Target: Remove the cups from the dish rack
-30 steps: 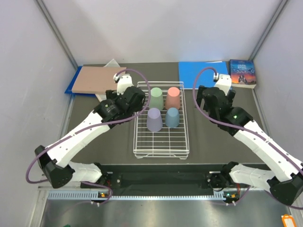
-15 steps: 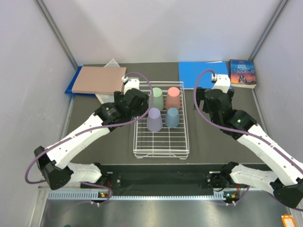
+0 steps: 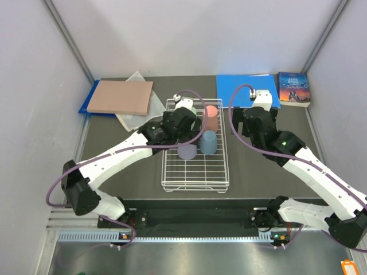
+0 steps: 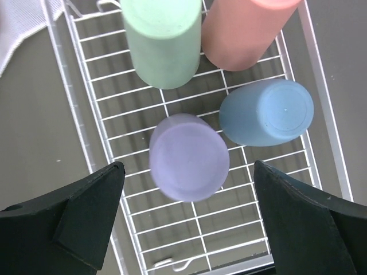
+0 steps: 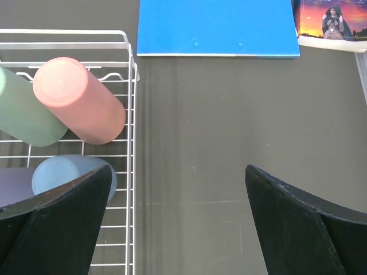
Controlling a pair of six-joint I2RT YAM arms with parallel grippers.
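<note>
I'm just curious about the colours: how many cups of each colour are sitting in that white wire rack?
Green cup: 1
Pink cup: 1
Purple cup: 1
Blue cup: 1
Total: 4 cups in the dish rack

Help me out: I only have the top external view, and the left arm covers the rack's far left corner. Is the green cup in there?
Observer: Yes. The left wrist view shows the green cup base up in the dish rack, beside the pink cup.
Operator: Is the left end effector open?
Observer: Open. The left end effector has its jaws spread wide, with the purple cup centred between them.
Operator: And the right one?
Observer: The right end effector is open too, holding nothing, over bare table just right of the rack.
</note>
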